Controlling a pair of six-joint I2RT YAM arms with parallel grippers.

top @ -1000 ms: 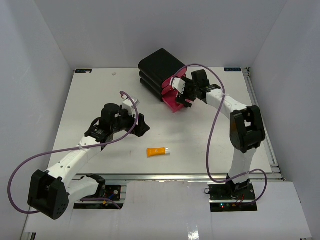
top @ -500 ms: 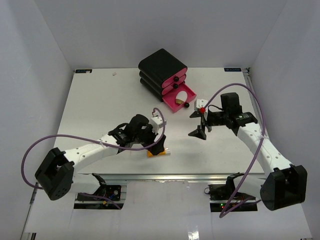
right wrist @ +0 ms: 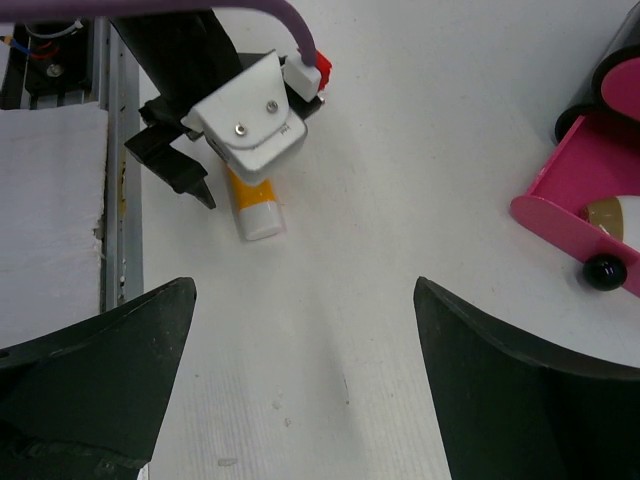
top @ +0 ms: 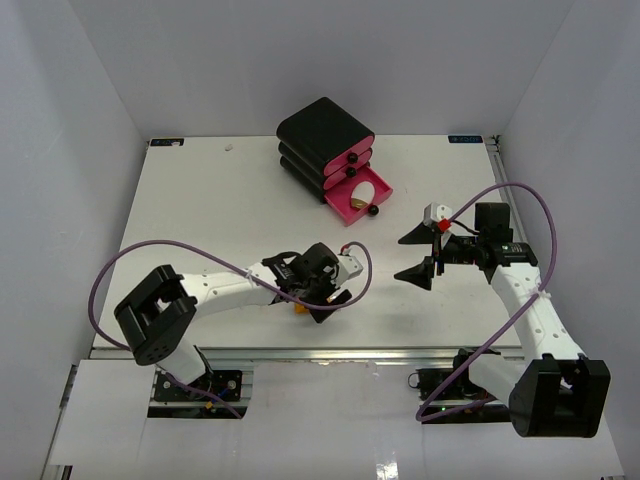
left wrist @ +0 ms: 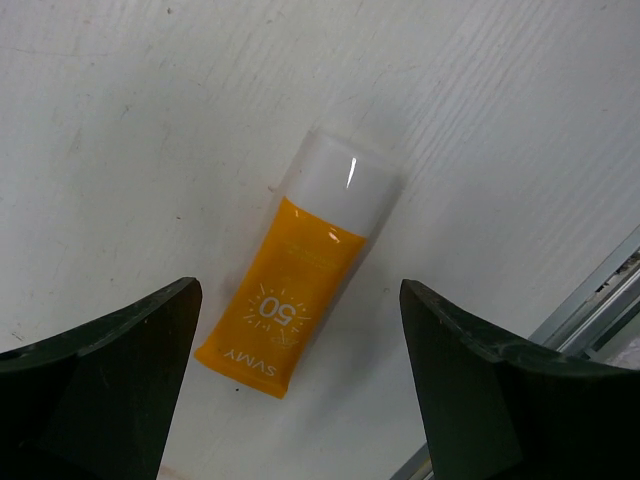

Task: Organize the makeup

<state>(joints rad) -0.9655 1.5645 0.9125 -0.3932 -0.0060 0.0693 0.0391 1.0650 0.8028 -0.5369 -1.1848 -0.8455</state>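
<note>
Broadly, counted one white table (top: 200, 220) and two arms at its near edge: the left arm (top: 230, 290) stretched low toward the middle front, the right arm (top: 530, 310) bent up on the right side. Counted two purple cables (top: 110, 275), one per arm. Counted one black box (top: 322, 135) at the far middle with three stacked drawers, the top two shut and the bottom drawer (top: 345, 205), pink, pulled out.

Counted two grippers. Found the left gripper (left wrist: 298, 330) down over the tube, jaws spread wide, one on either side, touching neither flank in the wrist view. Found the right gripper (top: 418, 257) raised above the table, jaws spread wide, holding nothing, well apart from box and tube.

Counted two pieces of makeup in view. Saw one orange tube (left wrist: 300, 280) with a white cap, lying flat near the front edge between the left jaws. Saw one white tube with a brown cap, lying in the open drawer.

Against a second earlier: found the right gripper gone from the open drawer, where it had covered the white tube, and drawn back to the right. Found the left arm swung in from the left side and brought down over the tube. Found the tube on the same spot and the drawer open as before.
</note>
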